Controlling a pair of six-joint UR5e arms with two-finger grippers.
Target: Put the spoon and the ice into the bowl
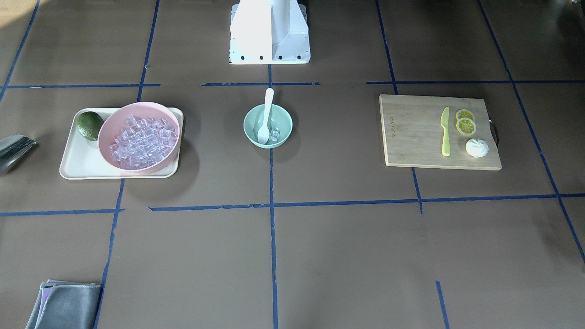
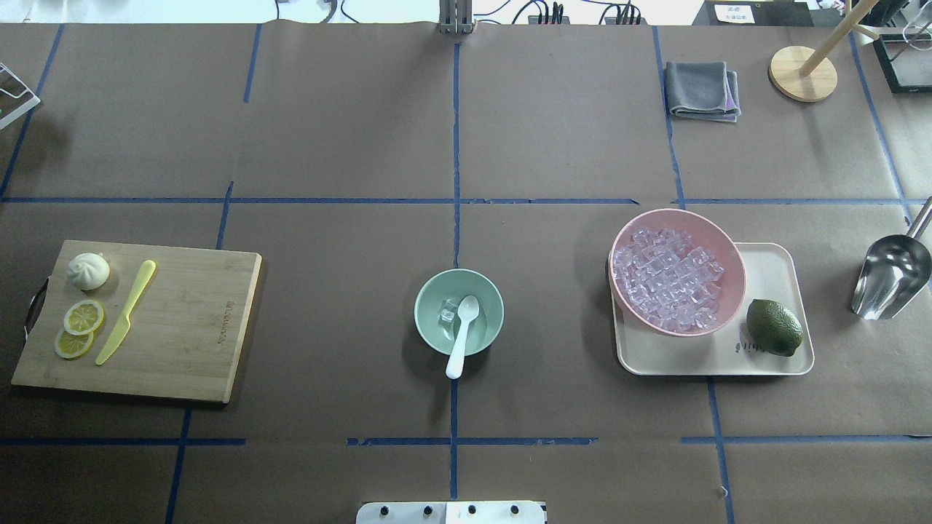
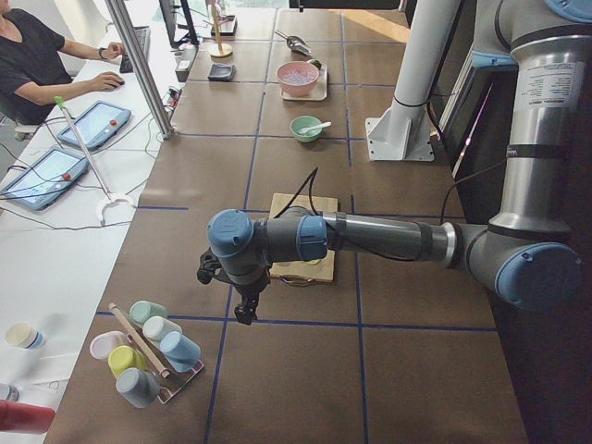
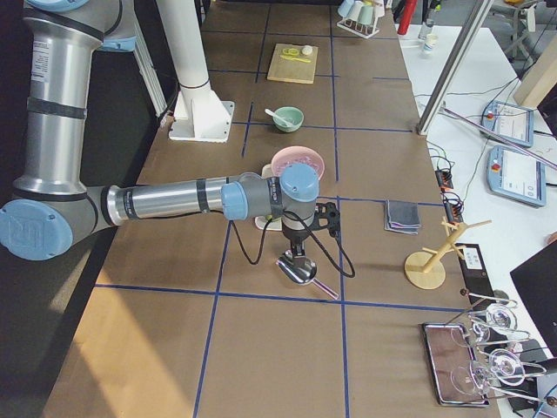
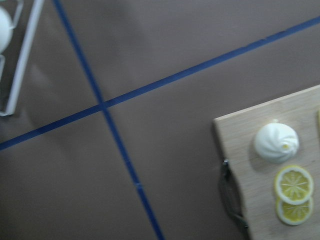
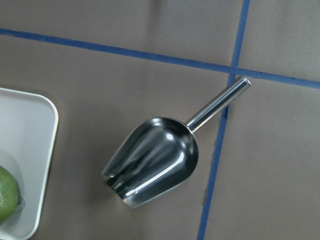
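The mint-green bowl [image 2: 491, 309] stands at the table's middle; it also shows in the front view [image 1: 251, 124]. The white spoon [image 2: 463, 335] lies in it, head inside, handle leaning over the rim on the robot's side. A clear ice cube [image 2: 448, 315] sits in the bowl beside the spoon head. Several more ice cubes [image 2: 666, 280] fill the pink bowl [image 2: 721, 244]. My left gripper [image 3: 245, 310] hangs past the cutting board's end. My right gripper [image 4: 298, 257] hangs over the metal scoop. I cannot tell whether either is open or shut.
A metal scoop [image 2: 892, 276] lies right of the cream tray [image 2: 772, 269], which holds the pink bowl and a lime [image 2: 774, 327]. The cutting board [image 2: 189, 327] bears a yellow-green knife [image 2: 127, 311], lemon slices and a bun. A grey cloth [image 2: 703, 89] lies at the far right.
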